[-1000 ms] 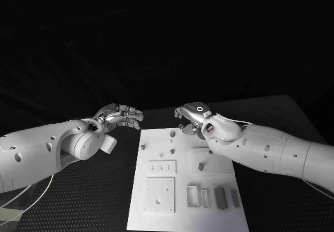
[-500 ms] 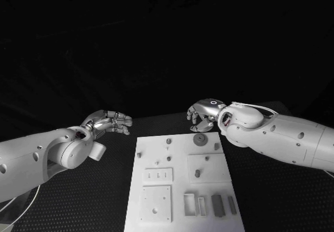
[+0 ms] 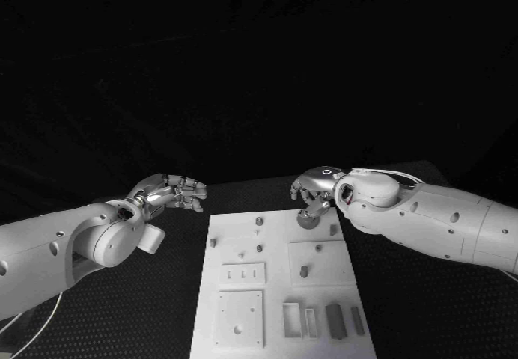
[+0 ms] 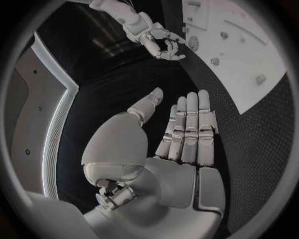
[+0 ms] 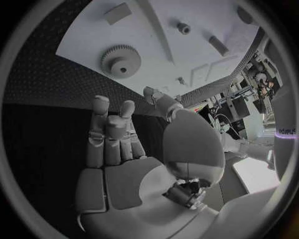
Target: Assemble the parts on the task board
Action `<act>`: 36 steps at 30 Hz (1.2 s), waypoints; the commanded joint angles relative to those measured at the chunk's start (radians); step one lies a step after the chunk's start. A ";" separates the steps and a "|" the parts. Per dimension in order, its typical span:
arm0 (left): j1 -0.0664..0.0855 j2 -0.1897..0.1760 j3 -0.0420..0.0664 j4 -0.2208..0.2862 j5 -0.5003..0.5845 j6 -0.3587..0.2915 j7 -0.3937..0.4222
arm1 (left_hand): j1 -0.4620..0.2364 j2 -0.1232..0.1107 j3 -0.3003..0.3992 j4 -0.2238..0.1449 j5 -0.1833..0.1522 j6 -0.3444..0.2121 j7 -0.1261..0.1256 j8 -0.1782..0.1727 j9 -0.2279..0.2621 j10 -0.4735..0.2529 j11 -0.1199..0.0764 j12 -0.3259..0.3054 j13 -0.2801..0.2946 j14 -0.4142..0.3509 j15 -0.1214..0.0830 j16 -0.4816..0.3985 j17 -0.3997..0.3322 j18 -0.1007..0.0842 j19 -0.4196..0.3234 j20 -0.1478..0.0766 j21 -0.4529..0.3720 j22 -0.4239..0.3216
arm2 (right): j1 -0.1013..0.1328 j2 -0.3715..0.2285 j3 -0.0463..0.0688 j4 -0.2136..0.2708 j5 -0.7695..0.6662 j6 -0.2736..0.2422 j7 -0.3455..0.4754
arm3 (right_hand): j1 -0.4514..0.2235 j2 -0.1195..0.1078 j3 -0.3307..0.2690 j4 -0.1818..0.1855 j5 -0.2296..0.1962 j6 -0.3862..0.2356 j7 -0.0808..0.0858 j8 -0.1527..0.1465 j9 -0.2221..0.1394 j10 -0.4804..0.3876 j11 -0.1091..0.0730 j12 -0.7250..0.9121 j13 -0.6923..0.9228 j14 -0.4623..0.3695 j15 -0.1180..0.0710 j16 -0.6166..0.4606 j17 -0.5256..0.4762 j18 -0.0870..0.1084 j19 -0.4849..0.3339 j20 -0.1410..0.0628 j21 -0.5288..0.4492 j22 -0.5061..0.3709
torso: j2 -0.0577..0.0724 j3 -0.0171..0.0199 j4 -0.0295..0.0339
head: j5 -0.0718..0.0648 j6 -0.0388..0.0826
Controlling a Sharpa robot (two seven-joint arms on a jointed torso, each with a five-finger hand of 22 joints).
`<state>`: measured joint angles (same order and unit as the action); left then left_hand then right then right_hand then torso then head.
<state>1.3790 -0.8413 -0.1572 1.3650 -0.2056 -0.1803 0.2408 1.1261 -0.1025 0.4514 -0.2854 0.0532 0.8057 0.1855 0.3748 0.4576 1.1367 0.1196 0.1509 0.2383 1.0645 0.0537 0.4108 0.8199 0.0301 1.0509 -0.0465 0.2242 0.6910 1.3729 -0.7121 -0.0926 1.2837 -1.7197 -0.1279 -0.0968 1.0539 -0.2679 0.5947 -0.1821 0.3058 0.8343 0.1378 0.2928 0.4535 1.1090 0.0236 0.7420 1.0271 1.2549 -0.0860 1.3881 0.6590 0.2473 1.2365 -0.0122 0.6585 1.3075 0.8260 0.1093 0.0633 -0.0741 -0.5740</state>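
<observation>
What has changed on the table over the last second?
The right hand has moved to the right along the task board's far edge, uncovering a gear that now lies flat on the board. It holds nothing. The left hand stays beside the board, empty. The camera shifted; the other parts look unmoved.

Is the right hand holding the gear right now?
No. In the right wrist view the gear lies on the task board, apart from the right hand, whose fingers hold nothing.
</observation>
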 commanded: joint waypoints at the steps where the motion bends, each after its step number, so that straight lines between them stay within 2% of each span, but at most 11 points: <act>1: 0.002 0.006 0.001 -0.006 0.004 0.025 0.020 | -0.009 0.003 -0.005 0.000 0.000 -0.001 -0.005 -0.002 0.002 0.004 0.002 -0.007 0.001 0.005 -0.001 -0.005 0.001 0.009 0.005 0.001 -0.007 0.001 | -0.004 0.001 0.000 -0.008 -0.038 0.018 -0.009 | -0.002 -0.011 0.000 0.005 0.002 -0.017 0.003 -0.010 -0.004 -0.009 0.003 0.025 0.016 -0.012 0.003 0.006 0.006 0.014 -0.002 0.000 0.009 0.025 | 0.003 -0.0097 0.0126 | -0.009 0.002; 5: 0.002 0.006 0.001 -0.007 0.004 0.024 0.019 | -0.009 0.004 -0.006 -0.001 0.000 -0.001 -0.004 -0.003 0.002 0.003 0.003 -0.008 0.001 0.005 0.000 -0.005 0.001 0.009 0.005 0.001 -0.007 0.002 | -0.007 -0.003 0.000 -0.014 -0.038 0.029 -0.011 | -0.003 -0.016 0.000 0.010 0.002 -0.040 0.013 -0.022 -0.009 -0.019 0.013 0.064 0.039 -0.014 0.012 0.014 0.015 0.014 -0.003 -0.001 0.018 0.025 | 0.005 -0.0135 0.0114 | -0.014 0.003; 10: 0.002 0.002 0.001 -0.006 0.004 0.020 0.019 | -0.010 0.004 -0.007 -0.001 0.000 -0.002 -0.003 -0.004 0.002 0.003 0.003 -0.009 0.002 0.005 0.000 -0.005 0.002 0.009 0.005 0.001 -0.007 0.002 | -0.014 -0.012 0.000 -0.008 -0.037 0.042 -0.015 | -0.007 -0.021 0.000 0.016 0.001 -0.059 0.022 -0.032 -0.015 -0.036 0.022 0.112 0.062 -0.020 0.021 0.023 0.026 0.014 -0.007 -0.001 0.029 0.025 | 0.005 -0.0173 0.0112 | -0.012 -0.006; 16: 0.002 0.001 0.000 -0.006 0.004 0.021 0.017 | -0.011 0.004 -0.008 -0.001 0.000 -0.003 -0.002 -0.004 0.002 0.002 0.003 -0.010 0.002 0.005 -0.001 -0.006 0.002 0.009 0.005 0.000 -0.007 0.002 | -0.015 -0.026 0.000 0.001 -0.036 0.047 -0.020 | -0.016 -0.025 -0.006 0.021 0.001 -0.083 0.034 -0.043 -0.022 -0.057 0.034 0.153 0.078 -0.028 0.032 0.032 0.036 0.014 -0.013 0.000 0.038 0.025 | 0.005 -0.0144 0.0110 | -0.010 -0.029; 22: 0.002 0.001 0.000 -0.013 0.005 0.020 0.016 | -0.011 0.003 -0.008 -0.002 0.000 -0.003 -0.002 -0.005 0.002 0.002 0.003 -0.010 0.002 0.005 -0.001 -0.006 0.002 0.009 0.005 0.000 -0.008 0.002 | -0.016 -0.039 0.000 0.013 -0.014 0.055 -0.020 | -0.024 -0.027 -0.011 0.023 0.001 -0.085 0.039 -0.044 -0.023 -0.069 0.038 0.175 0.082 -0.033 0.037 0.037 0.041 0.014 -0.018 0.001 0.044 0.024 | 0.004 -0.0126 0.0096 | -0.008 -0.043; 23: 0.002 0.001 0.000 -0.013 0.005 0.020 0.016 | -0.011 0.003 -0.008 -0.002 0.000 -0.003 -0.002 -0.005 0.002 0.002 0.003 -0.011 0.002 0.005 -0.001 -0.006 0.002 0.009 0.005 0.000 -0.008 0.002 | -0.016 -0.041 0.000 0.017 -0.015 0.056 -0.020 | -0.026 -0.027 -0.011 0.023 0.001 -0.085 0.039 -0.044 -0.023 -0.070 0.039 0.177 0.082 -0.034 0.037 0.037 0.042 0.014 -0.018 0.001 0.044 0.024 | 0.004 -0.0109 0.0093 | -0.007 -0.046; 24: 0.002 0.001 0.000 -0.014 0.005 0.021 0.017 | -0.011 0.003 -0.008 -0.002 0.000 -0.003 -0.001 -0.005 0.002 0.002 0.003 -0.011 0.002 0.005 -0.001 -0.006 0.002 0.009 0.005 0.000 -0.008 0.002 | -0.016 -0.043 0.000 0.018 -0.015 0.057 -0.020 | -0.027 -0.027 -0.012 0.024 0.001 -0.085 0.040 -0.044 -0.023 -0.071 0.039 0.178 0.083 -0.034 0.038 0.037 0.042 0.014 -0.019 0.001 0.044 0.024 | 0.004 -0.0117 0.0097 | -0.007 -0.048; 27: 0.002 0.004 0.000 -0.015 0.005 0.022 0.016 | -0.011 0.003 -0.008 -0.002 0.000 -0.004 -0.001 -0.005 0.002 0.002 0.004 -0.011 0.002 0.005 -0.001 -0.006 0.002 0.009 0.005 0.000 -0.008 0.002 | -0.016 -0.048 0.000 0.021 -0.013 0.062 -0.017 | -0.030 -0.026 -0.012 0.025 0.002 -0.083 0.040 -0.042 -0.023 -0.074 0.040 0.185 0.083 -0.035 0.038 0.039 0.044 0.014 -0.020 0.001 0.046 0.024 | 0.005 -0.0141 0.0109 | -0.007 -0.051; 30: 0.002 0.010 0.000 -0.019 0.005 0.024 0.017 | -0.011 0.003 -0.009 -0.002 0.000 -0.004 -0.001 -0.006 0.003 0.002 0.004 -0.011 0.002 0.005 -0.001 -0.007 0.002 0.009 0.005 0.000 -0.008 0.002 | -0.019 -0.060 0.000 0.027 0.005 0.065 -0.007 | -0.032 -0.026 -0.012 0.025 0.002 -0.080 0.040 -0.040 -0.022 -0.076 0.040 0.190 0.082 -0.036 0.038 0.039 0.045 0.014 -0.021 0.001 0.048 0.024 | 0.005 -0.0136 0.0115 | -0.008 -0.052; 33: 0.002 0.008 0.000 -0.020 0.007 0.023 0.016 | -0.011 0.003 -0.009 -0.002 0.000 -0.004 -0.001 -0.006 0.003 0.001 0.004 -0.011 0.002 0.005 -0.001 -0.007 0.002 0.009 0.005 0.000 -0.008 0.002 | -0.029 -0.069 0.000 0.032 0.010 0.070 -0.005 | -0.038 -0.027 -0.015 0.024 0.002 -0.077 0.036 -0.037 -0.021 -0.081 0.036 0.201 0.083 -0.040 0.035 0.039 0.046 0.014 -0.026 0.002 0.049 0.024 | 0.006 -0.0172 0.0117 | -0.013 -0.048; 36: 0.002 0.012 0.000 -0.025 0.009 0.023 0.015 | -0.011 0.003 -0.009 -0.002 0.000 -0.004 0.000 -0.006 0.003 0.001 0.004 -0.012 0.002 0.005 -0.001 -0.007 0.003 0.009 0.005 0.000 -0.008 0.002 | -0.031 -0.074 0.000 0.033 0.010 0.072 -0.005 | -0.038 -0.026 -0.014 0.022 0.002 -0.077 0.035 -0.037 -0.021 -0.083 0.035 0.210 0.084 -0.041 0.034 0.040 0.047 0.014 -0.027 0.002 0.051 0.024 | 0.004 -0.0137 0.0083 | -0.007 -0.055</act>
<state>1.3789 -0.8332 -0.1576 1.3417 -0.2043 -0.1732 0.2451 1.1222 -0.0986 0.4487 -0.2882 0.0532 0.8057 0.1855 0.3748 0.4592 1.1366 0.1195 0.1462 0.2398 1.0645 0.0537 0.4108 0.8215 0.0283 1.0507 -0.0464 0.2204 0.6916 1.3422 -0.7841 -0.0932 1.3134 -1.7201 -0.0759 -0.1100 1.0226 -0.2959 0.5825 -0.1584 0.3059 0.7470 0.1725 0.2516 0.4316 1.0325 0.0575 0.9452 1.1102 1.2183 -0.0518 1.4242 0.7047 0.2355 1.2144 -0.0093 0.7046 1.3074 0.8310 0.0944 0.0740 -0.0848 -0.6245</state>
